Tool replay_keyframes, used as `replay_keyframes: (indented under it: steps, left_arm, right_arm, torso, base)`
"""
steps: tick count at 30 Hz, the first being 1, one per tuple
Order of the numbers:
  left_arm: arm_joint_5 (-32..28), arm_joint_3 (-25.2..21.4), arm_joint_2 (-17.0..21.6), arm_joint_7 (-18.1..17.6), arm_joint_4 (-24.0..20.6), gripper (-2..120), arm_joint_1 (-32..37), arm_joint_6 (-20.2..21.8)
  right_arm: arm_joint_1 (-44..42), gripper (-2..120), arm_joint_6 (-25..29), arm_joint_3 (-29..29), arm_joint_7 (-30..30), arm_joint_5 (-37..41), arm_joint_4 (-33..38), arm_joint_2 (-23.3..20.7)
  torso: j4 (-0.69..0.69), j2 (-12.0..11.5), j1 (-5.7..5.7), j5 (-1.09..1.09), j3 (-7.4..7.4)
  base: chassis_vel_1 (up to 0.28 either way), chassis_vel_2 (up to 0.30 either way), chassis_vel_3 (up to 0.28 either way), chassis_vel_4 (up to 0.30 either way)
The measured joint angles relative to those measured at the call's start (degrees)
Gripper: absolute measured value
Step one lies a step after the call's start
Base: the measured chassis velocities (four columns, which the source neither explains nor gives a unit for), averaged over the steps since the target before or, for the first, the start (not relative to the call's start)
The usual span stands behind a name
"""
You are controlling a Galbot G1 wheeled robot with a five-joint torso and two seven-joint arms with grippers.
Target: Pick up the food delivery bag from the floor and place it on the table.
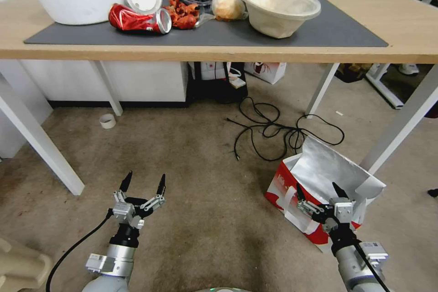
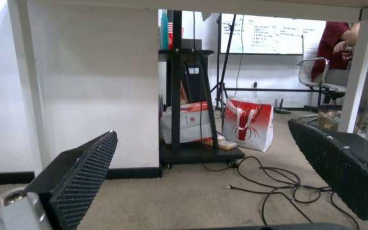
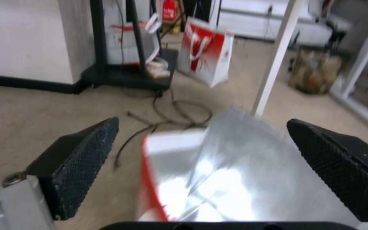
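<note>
The table (image 1: 410,23) carries a grey mat (image 1: 337,27). On the carpet floor (image 1: 191,169), the food delivery bag (image 1: 319,178) stands at four o'clock, black cables (image 1: 273,130) beside it.

Bag on the floor, table beyond

The large white, red-edged, foil-lined food delivery bag (image 1: 319,178) stood on the carpet at near right, beside the wide light-wood table's (image 1: 401,23) right leg. Tangled black cables (image 1: 278,130) lay left of it. The right gripper (image 1: 321,190) hung over the bag; the left gripper (image 1: 143,182) hung over bare carpet at near left.
</note>
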Motion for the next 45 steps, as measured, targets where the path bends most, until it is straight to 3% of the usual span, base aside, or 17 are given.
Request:
replay_keyframes:
  steps: [3,4,7,8,10,12,13,16,18,19,20,21,25,33,45]
  left_arm:
    - [0.22,0.49,0.23,0.09,0.2,100,-0.91,0.04]
    - [0.22,0.49,0.23,0.09,0.2,100,-0.91,0.04]
    - [0.71,0.6,0.12,0.09,0.2,100,-0.95,0.24]
    - [0.71,0.6,0.12,0.09,0.2,100,-0.95,0.24]
    - [1.05,0.65,-0.03,0.08,0.19,100,-0.86,0.4]
    - [1.44,0.76,-0.52,0.07,0.29,100,-0.85,0.58]
    - [1.44,0.76,-0.52,0.07,0.29,100,-0.85,0.58]
    - [2.02,1.17,-1.42,0.0,0.37,100,-0.84,1.35]
    - [2.02,1.17,-1.42,0.0,0.37,100,-0.84,1.35]
    - [2.24,1.25,-1.64,-0.03,0.44,100,-0.84,1.49]
    - [2.75,1.22,-2.33,-0.11,0.62,100,-0.71,1.64]
    - [2.8,1.11,-2.51,-0.14,0.65,100,-0.56,1.66]
    - [3.11,0.89,-2.81,-0.19,0.7,100,-0.22,1.69]
    - [3.33,0.53,-3.07,-0.32,0.62,100,0.13,1.76]
    - [3.13,0.13,-3.05,-0.49,0.78,100,0.22,1.77]
  right_arm:
    - [2.03,100,-3.13,3.5,0.68,2.94,0.44,-6.93]
    - [2.03,100,-3.13,3.5,0.68,2.94,0.44,-6.93]
    - [3.74,100,-6.98,7.22,0.09,5.24,-0.44,-16.99]
    - [3.74,100,-6.98,7.22,0.09,5.24,-0.44,-16.99]
    - [4.77,100,-9.21,7.75,-0.16,7.63,-2.93,-24.69]
    - [6.98,100,-10.47,6.02,-0.17,9.53,-7.58,-31.43]
    - [6.98,100,-10.47,6.02,-0.17,9.53,-7.58,-31.43]
    - [15.27,100,-11.96,-0.49,-0.14,10.79,-15.8,-37.5]
    - [15.27,100,-11.96,-0.49,-0.14,10.79,-15.8,-37.5]
    - [18.3,100,-12.45,-3.07,-0.14,10.87,-18.08,-38.56]
    - [28.07,100,-13.85,-12.92,-0.35,10.8,-25.05,-40.32]
    - [31.72,100,-14.34,-16.77,-0.82,10.38,-27.73,-40.51]
    - [39.11,100,-14.86,-23.29,-1.84,7.22,-32.97,-39.98]
    - [45.94,100,-16.49,-29.61,-3.7,3.35,-40.05,-38.33]
    - [49.37,100,-19.61,-33.41,-5.74,3.06,-44.3,-37.34]
  torso:
    - [-0.02,0.07,0.02,-0.01,0.0]
    - [-0.02,0.07,0.02,-0.01,0.0]
    - [-0.01,0.15,0.02,0.0,0.0]
    - [-0.01,0.15,0.02,0.0,0.0]
    - [0.0,0.18,0.03,-0.01,0.0]
    - [-0.01,0.21,0.05,0.0,0.0]
    - [-0.01,0.21,0.05,0.0,0.0]
    - [-0.01,0.26,0.06,0.01,0.0]
    - [-0.01,0.26,0.06,0.01,0.0]
    - [0.01,0.27,0.06,-0.01,0.0]
    - [0.02,0.29,0.07,0.01,0.0]
    - [0.0,0.31,0.07,0.01,0.01]
    - [-0.01,0.34,0.07,-0.02,0.0]
    - [-0.02,0.38,0.07,-0.01,0.0]
    - [0.0,0.41,0.07,-0.01,0.0]
  base:
    - [0.0,0.0,0.0,0.0]
    - [0.0,0.0,0.0,0.0]
    - [0.0,0.0,0.0,0.0]
    - [0.0,0.0,0.0,0.0]
    - [0.0,0.0,0.0,0.0]
    - [0.0,0.0,0.0,0.0]
    - [0.0,0.0,0.0,0.0]
    - [0.0,0.0,0.0,0.0]
    - [0.0,0.0,0.0,0.0]
    - [0.0,0.0,0.0,0.0]
    - [0.0,0.0,0.0,0.0]
    - [0.0,0.0,0.0,0.0]
    - [0.0,0.0,0.0,0.0]
    - [0.0,0.0,0.0,0.0]
    - [0.0,0.0,0.0,0.0]
